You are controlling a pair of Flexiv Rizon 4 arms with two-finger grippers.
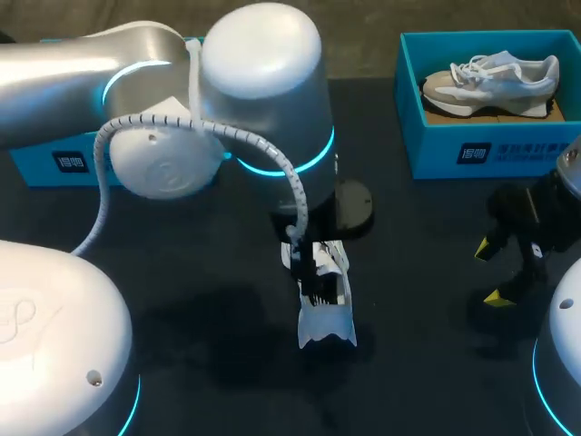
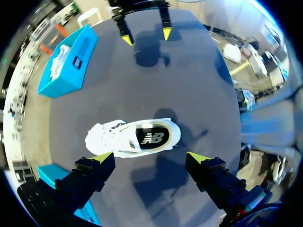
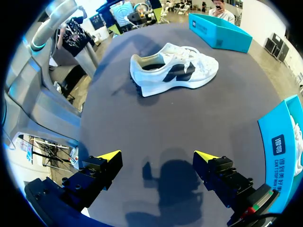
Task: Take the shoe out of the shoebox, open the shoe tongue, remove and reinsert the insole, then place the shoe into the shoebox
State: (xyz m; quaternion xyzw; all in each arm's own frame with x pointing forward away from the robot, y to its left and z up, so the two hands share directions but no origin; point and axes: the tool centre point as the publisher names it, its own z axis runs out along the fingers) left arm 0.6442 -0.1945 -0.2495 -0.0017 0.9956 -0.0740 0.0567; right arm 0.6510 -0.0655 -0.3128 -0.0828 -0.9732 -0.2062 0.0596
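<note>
A white shoe point(image 1: 329, 322) with a black side logo lies on the dark table near the middle, partly hidden by my left arm in the head view. My left gripper point(image 2: 150, 158) hangs open just above the shoe point(image 2: 137, 137), touching nothing. Off to the right, my right gripper point(image 1: 495, 272) is open and empty, with the shoe point(image 3: 173, 71) well ahead of its fingers. The blue shoebox point(image 1: 436, 150) stands at the back right and holds a second white shoe point(image 1: 490, 77). In the left wrist view the right gripper point(image 2: 146, 36) shows beyond the shoe.
A second blue box point(image 1: 54, 163) sits at the back left, mostly covered by my left arm, and shows beyond the shoe point(image 3: 220, 30) in the right wrist view. Dark bare table lies between the shoe and the right gripper.
</note>
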